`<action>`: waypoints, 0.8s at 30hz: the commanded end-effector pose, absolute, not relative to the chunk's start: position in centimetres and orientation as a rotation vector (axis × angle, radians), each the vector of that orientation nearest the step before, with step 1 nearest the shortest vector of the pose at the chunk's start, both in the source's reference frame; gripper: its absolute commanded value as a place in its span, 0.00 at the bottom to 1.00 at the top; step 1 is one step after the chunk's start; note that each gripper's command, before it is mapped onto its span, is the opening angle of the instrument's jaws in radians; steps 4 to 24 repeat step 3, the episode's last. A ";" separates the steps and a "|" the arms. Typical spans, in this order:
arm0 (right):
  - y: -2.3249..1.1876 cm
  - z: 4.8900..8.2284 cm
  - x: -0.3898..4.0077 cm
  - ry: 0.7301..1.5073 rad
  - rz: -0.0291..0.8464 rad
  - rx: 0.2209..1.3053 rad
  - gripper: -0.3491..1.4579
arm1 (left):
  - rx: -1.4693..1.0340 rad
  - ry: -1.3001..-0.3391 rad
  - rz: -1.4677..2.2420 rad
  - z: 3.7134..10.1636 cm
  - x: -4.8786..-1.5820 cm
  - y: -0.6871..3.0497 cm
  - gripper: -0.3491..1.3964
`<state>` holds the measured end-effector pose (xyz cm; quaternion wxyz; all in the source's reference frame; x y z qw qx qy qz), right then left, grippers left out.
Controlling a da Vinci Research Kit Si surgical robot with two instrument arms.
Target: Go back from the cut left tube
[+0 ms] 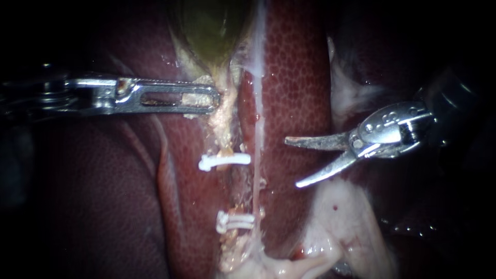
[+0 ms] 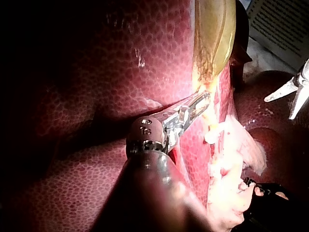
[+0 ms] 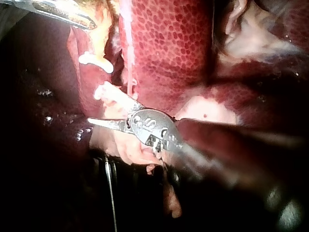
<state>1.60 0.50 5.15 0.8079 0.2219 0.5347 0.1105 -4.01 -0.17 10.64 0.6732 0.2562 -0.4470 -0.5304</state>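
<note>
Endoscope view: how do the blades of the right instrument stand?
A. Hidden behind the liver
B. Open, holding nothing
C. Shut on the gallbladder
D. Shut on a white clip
B: the right instrument shows a clear gap between its two blades, with nothing between them, and it lies apart from the nearest white clip.
</note>
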 end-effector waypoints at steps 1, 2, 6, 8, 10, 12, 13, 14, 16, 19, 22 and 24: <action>0.50 5.14 1.60 1.144 0.238 0.474 0.99 | 0.576 -1.006 -1.194 10.64 -4.01 -0.17 0.00; 0.50 5.14 1.60 1.143 0.238 0.474 0.99 | 0.576 -1.006 -1.194 10.64 -4.01 -0.17 0.00; 0.50 5.14 1.60 1.143 0.238 0.473 0.99 | 0.576 -1.006 -1.194 10.64 -4.01 -0.17 0.00; 0.50 5.14 1.60 1.143 0.238 0.473 0.99 | 0.576 -1.006 -1.194 10.64 -4.01 -0.17 0.00; 0.50 5.14 1.60 1.143 0.238 0.473 0.99 | 0.576 -1.006 -1.194 10.64 -4.01 -0.17 0.00; 0.50 5.14 1.60 1.143 0.238 0.473 0.99 | 0.576 -1.006 -1.194 10.64 -4.01 -0.17 0.00; 0.50 5.14 1.60 1.143 0.238 0.473 0.99 | 0.576 -1.006 -1.194 10.64 -4.01 -0.17 0.00; 0.50 5.14 1.60 1.143 0.238 0.473 0.99 | 0.576 -1.006 -1.194 10.64 -4.01 -0.17 0.00; 0.50 5.14 1.60 1.143 0.238 0.473 0.99 | 0.576 -1.006 -1.194 10.64 -4.01 -0.17 0.00; 0.50 5.14 1.60 1.143 0.238 0.473 0.99 | 0.576 -1.006 -1.194 10.64 -4.01 -0.17 0.00; 0.50 5.14 1.60 1.143 0.238 0.473 0.99 | 0.576 -1.006 -1.194 10.64 -4.01 -0.17 0.00; 0.50 5.14 1.60 1.143 0.238 0.473 0.99 | 0.576 -1.006 -1.194 10.64 -4.01 -0.17 0.00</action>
